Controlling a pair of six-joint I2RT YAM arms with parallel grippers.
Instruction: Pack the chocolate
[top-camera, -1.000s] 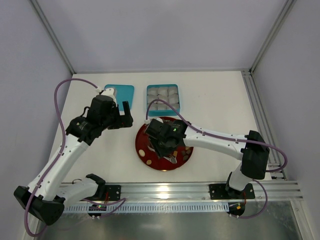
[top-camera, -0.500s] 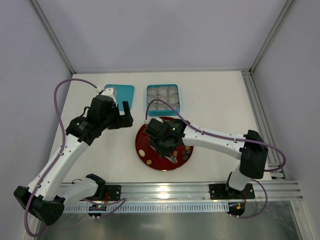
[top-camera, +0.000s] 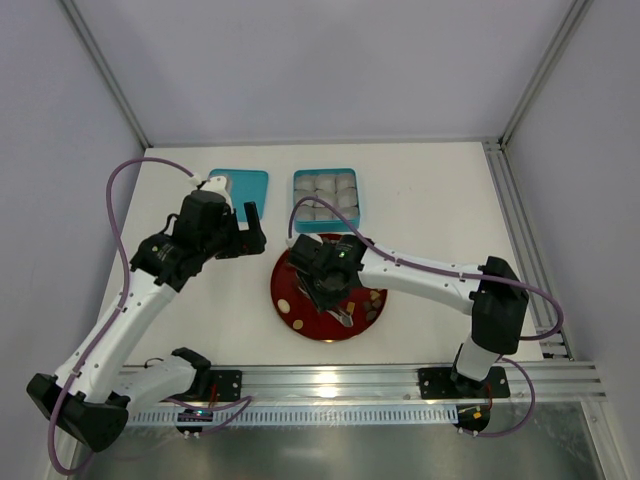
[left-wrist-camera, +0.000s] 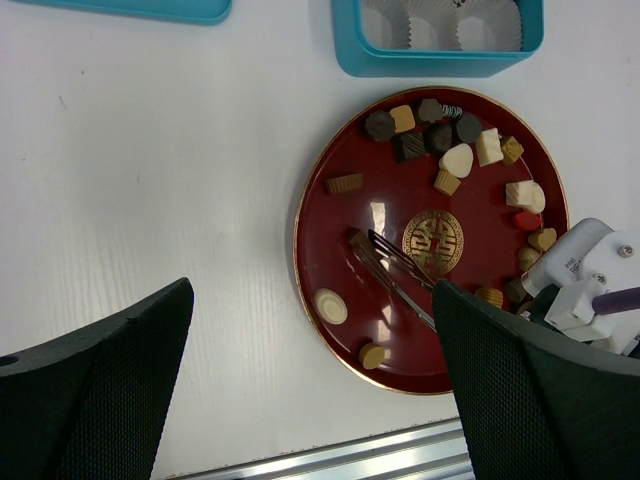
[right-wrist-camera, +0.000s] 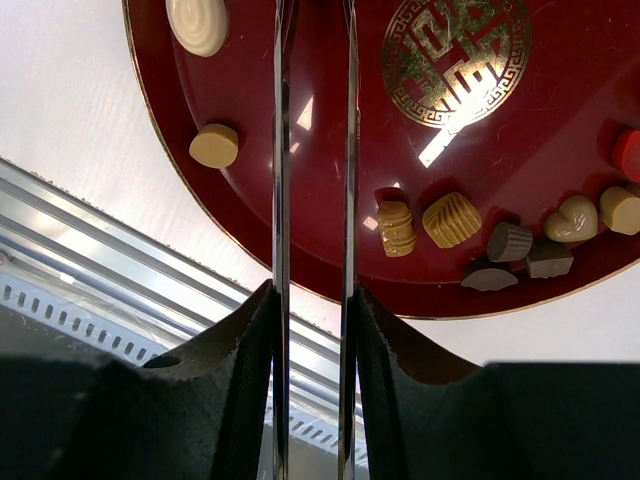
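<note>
Chocolate (left-wrist-camera: 457, 160) pieces lie scattered on the red plate (left-wrist-camera: 335, 225). Right jaws, clenched on metal tongs (right-wrist-camera: 281, 150) above it, have edged slightly left; left jaws stay released over the desk (left-wrist-camera: 150, 180).

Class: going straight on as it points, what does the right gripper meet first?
Probably the red plate: the right gripper holds tongs aimed over its bare surface, between cream chocolate and gold emblem; depth unclear.

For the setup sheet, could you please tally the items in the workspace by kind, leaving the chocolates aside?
teal box of paper cups: 1
flat teal tray: 1
red plate: 1
metal tongs: 1
Total: 4
</note>
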